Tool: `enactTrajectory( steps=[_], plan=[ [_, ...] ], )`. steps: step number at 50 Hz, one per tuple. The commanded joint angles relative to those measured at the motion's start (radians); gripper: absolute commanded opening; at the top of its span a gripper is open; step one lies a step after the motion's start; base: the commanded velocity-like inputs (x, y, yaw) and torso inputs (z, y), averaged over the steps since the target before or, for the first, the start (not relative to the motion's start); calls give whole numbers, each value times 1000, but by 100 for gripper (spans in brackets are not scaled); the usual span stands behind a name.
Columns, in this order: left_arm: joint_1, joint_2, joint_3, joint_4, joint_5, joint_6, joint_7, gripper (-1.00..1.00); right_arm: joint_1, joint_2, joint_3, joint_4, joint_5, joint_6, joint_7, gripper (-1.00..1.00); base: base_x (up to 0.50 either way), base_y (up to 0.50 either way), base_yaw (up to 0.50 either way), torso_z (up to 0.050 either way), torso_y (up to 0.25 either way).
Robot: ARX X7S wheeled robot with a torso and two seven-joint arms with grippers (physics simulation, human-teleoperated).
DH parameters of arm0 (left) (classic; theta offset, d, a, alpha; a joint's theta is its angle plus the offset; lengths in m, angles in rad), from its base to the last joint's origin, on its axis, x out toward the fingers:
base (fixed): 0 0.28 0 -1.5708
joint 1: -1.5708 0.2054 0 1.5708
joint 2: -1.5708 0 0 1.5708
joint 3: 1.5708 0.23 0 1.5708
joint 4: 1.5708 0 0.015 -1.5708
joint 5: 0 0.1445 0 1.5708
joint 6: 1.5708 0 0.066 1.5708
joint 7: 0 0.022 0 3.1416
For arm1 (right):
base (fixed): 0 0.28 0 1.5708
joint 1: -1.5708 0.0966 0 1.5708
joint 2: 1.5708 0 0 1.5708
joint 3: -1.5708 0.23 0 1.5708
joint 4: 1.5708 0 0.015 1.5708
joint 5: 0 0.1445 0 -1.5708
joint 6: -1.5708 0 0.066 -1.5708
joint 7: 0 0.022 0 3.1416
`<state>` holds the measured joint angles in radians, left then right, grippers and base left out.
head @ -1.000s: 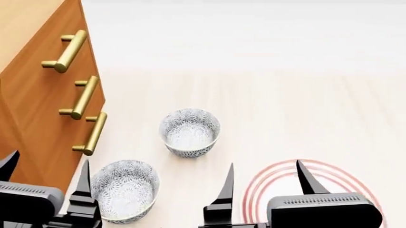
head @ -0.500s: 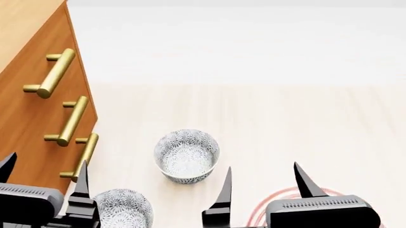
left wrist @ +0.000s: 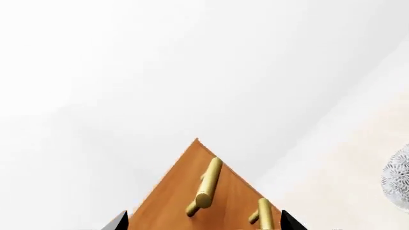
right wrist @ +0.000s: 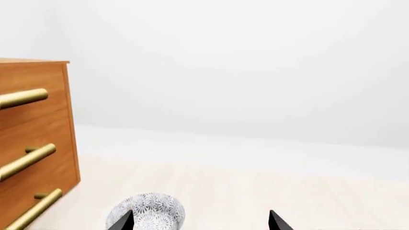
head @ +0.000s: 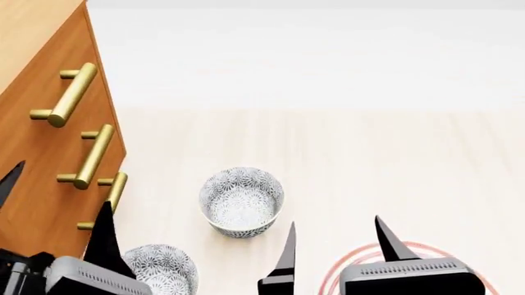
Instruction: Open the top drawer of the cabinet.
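A pale wood-grain surface (head: 369, 160) is stretching back toward a plain white wall. The cabinet (head: 33, 153) is standing at nine o'clock in the head view, its top drawer (head: 49, 80) sitting flush and closed, brass handle (head: 70, 95) untouched. Two patterned bowls are resting on the surface: one (head: 242, 201) near centre, another (head: 161, 270) at seven o'clock. A red-ringed plate (head: 345, 264) is peeking out at five o'clock. The left pincer (head: 53, 203) and right pincer (head: 336, 243) are both hanging spread, gripping nothing.
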<state>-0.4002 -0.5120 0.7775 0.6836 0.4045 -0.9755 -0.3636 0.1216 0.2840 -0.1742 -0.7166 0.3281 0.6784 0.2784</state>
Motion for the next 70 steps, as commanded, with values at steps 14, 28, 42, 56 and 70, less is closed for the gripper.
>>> enactTrajectory(
  steps=[14,28,42,56,70],
  plan=[
    [-102,-119,257,-111,276,-61,-14,100,-5,4,-22,37,-7,-34,4,100,0,0,0,0,0],
    [-261,-77,273,-242,271,-59,87,100,-7,12,-23,28,0,-27,14,100,0,0,0,0,0],
    [-427,13,316,-618,222,51,113,100,-15,23,-13,38,10,-36,15,100,0,0,0,0,0],
    [-504,81,256,-882,123,191,57,100,-14,24,-24,57,10,-51,14,100,0,0,0,0,0],
    [-613,171,271,-1204,103,321,-7,100,-17,26,-26,83,12,-73,13,100,0,0,0,0,0]
  ],
)
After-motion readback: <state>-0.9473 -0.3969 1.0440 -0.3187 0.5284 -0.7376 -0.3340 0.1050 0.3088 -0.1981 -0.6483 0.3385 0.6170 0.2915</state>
